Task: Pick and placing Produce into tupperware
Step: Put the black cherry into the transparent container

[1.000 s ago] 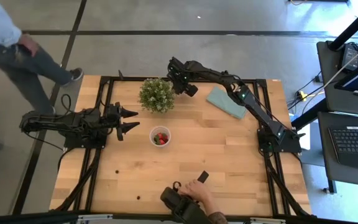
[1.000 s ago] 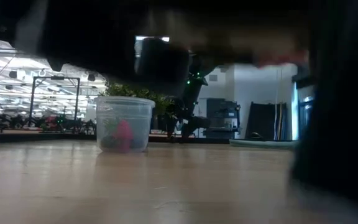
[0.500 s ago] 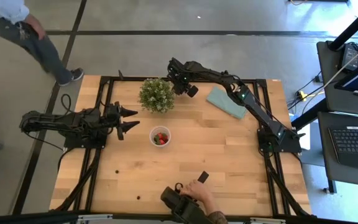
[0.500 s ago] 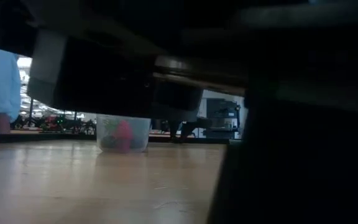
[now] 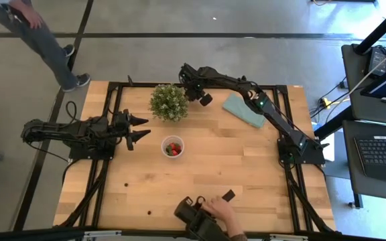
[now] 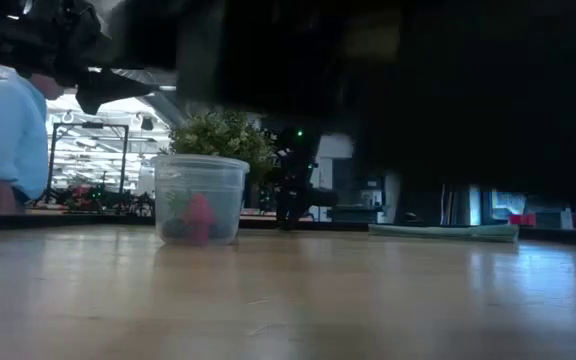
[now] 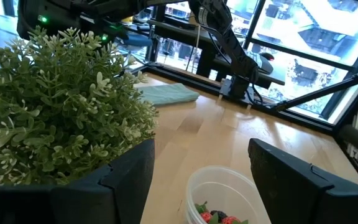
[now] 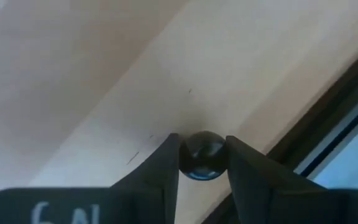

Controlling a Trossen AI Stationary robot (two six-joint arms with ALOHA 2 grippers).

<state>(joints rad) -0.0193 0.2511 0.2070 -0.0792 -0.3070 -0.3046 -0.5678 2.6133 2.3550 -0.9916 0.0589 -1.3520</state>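
The tupperware (image 5: 173, 146) (image 6: 200, 200) (image 7: 222, 194), a small clear cup, stands on its base at the table's middle with red and dark berries inside. At the far edge, beside the potted plant (image 5: 169, 102), my right gripper (image 5: 204, 99) (image 8: 202, 157) points steeply down and is shut on a dark round berry (image 8: 202, 154). My left gripper (image 5: 142, 128) (image 7: 201, 163) hovers open at the table's left, aimed at the plant and the cup, touching nothing. My right gripper pinches the dark berry's two opposite sides (image 8: 185, 157) between its fingertips (image 8: 166, 163). It comes from above, slanting steeply down. The berry is close over the wood by the table's far frame rail; whether it still rests on the table I cannot tell.
A folded teal cloth (image 5: 244, 110) (image 6: 443, 231) lies at the far right. A person's hand (image 5: 214, 207) with a black device reaches over the near edge. Another person (image 5: 35, 33) walks on the floor beyond the far left corner. Bare wood lies right of the cup.
My right gripper has stayed above the far edge and rolled slightly. The hand at the near edge has shifted a small black piece toward the right. The dark shape that blocked the low view still blocks part of it. The person on the floor is still beyond the far left corner.
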